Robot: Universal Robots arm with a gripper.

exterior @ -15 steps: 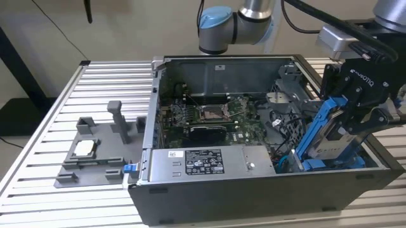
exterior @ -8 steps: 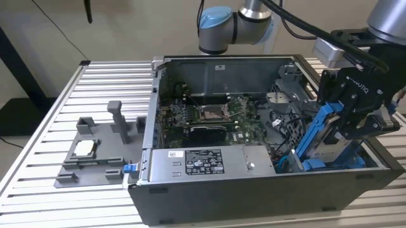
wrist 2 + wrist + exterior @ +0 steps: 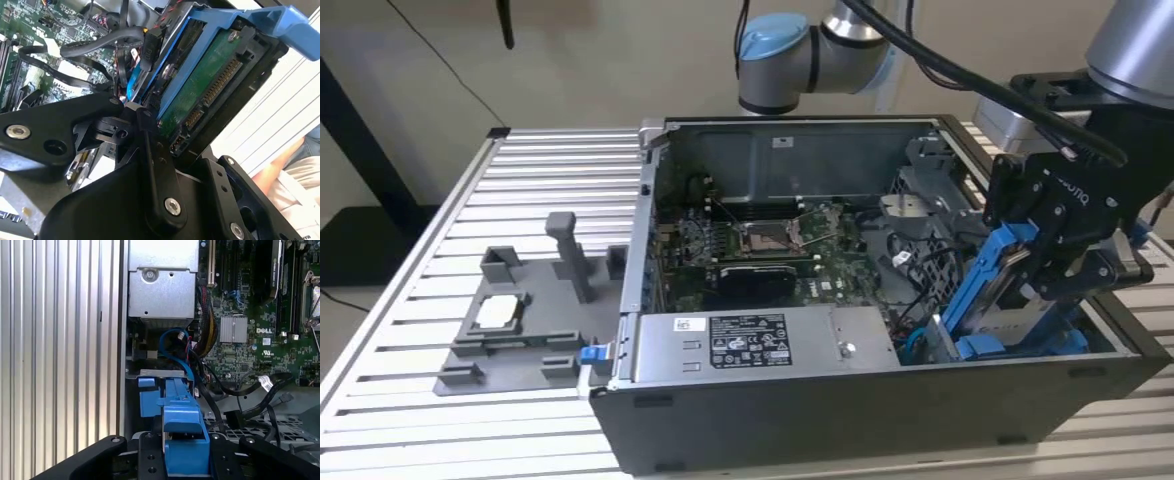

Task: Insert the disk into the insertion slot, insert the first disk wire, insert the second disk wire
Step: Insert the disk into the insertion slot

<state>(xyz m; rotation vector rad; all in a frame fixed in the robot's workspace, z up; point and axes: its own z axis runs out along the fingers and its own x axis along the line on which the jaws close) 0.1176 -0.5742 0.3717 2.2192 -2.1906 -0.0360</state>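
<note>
The disk [image 3: 991,292], a drive with its green circuit board [image 3: 210,85] showing, sits in a bright blue carrier [image 3: 182,432]. My gripper [image 3: 1047,268] is shut on it and holds it tilted, its lower end down inside the open computer case [image 3: 881,420], at the exterior view's right. The insertion slot, a drive bay with blue parts [image 3: 150,400], lies just under the disk. Loose black wires with connectors [image 3: 235,416] and a blue cable [image 3: 175,347] lie beside the bay. A black connector [image 3: 149,50] hangs close to the disk's edge.
A grey labelled power-supply box [image 3: 761,345] fills the case's front. The motherboard [image 3: 774,240] lies behind it. A grey fixture [image 3: 520,320] stands on the slatted table [image 3: 547,180] at the exterior view's left. A person's arm [image 3: 285,175] is beyond the table edge.
</note>
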